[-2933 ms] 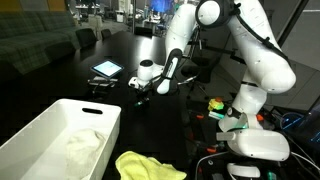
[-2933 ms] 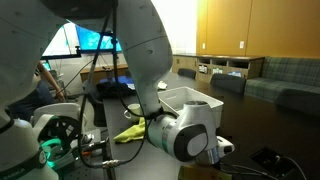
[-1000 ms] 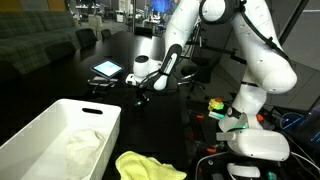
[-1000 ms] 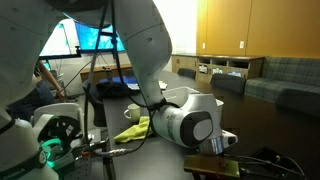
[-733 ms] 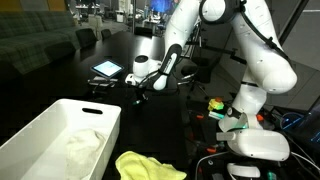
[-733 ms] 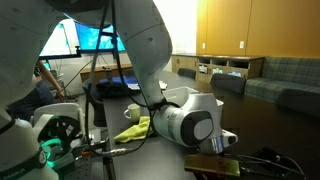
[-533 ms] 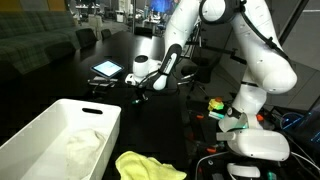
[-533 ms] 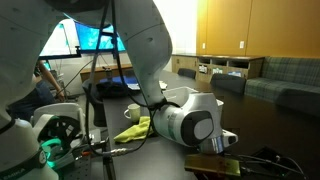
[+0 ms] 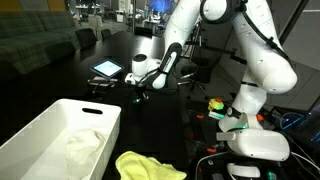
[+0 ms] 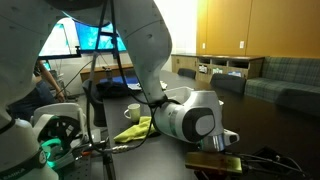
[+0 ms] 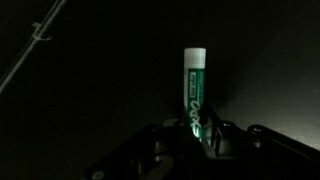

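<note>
In the wrist view a green marker with a white cap [image 11: 193,85] stands lengthwise between my jaws. My gripper [image 11: 194,128] is shut on its lower end, and the dark fingers [image 11: 222,135] press its sides. The gripper [image 9: 140,92] hangs low over the dark table [image 9: 60,75], just in front of a lit tablet [image 9: 106,69]. The big grey wrist [image 10: 190,122] fills the middle of an exterior view and hides the fingers there. The marker is too small to make out in both exterior views.
A white bin [image 9: 40,140] holding a pale cloth [image 9: 82,145] stands near the table's front; it shows again as the white bin [image 10: 190,98]. A yellow cloth [image 9: 145,165] lies beside it. The robot base [image 9: 255,140] and cables stand close by.
The arm has barely moved; in an exterior view the wrist has shifted very slightly. The bin, cloths and tablet have stayed where they were.
</note>
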You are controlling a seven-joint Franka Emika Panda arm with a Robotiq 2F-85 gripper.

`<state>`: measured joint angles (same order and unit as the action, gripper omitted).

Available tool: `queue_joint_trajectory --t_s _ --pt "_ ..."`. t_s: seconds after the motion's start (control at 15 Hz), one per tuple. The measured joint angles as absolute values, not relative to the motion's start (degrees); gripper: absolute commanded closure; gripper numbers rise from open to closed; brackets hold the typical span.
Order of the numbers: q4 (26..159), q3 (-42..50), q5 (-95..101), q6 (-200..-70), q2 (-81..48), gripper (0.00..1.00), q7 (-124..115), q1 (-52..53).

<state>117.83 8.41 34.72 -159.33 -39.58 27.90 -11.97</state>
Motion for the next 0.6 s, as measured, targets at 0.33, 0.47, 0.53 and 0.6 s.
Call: queue_joint_trajectory --t_s 0.33,0.47,0.53,0.6 --pt "118.82 7.39 34.65 -152.81 -34.86 0.88 27.85 -10.73" --pt "119.59 7.11 34.65 -150.01 -32.38 0.88 27.53 -9.14" --pt "119.96 7.00 34.65 -148.69 -31.18 0.88 27.15 -8.08" --pt "120.35 6.86 34.66 -147.40 -29.97 0.88 26.53 -6.86"
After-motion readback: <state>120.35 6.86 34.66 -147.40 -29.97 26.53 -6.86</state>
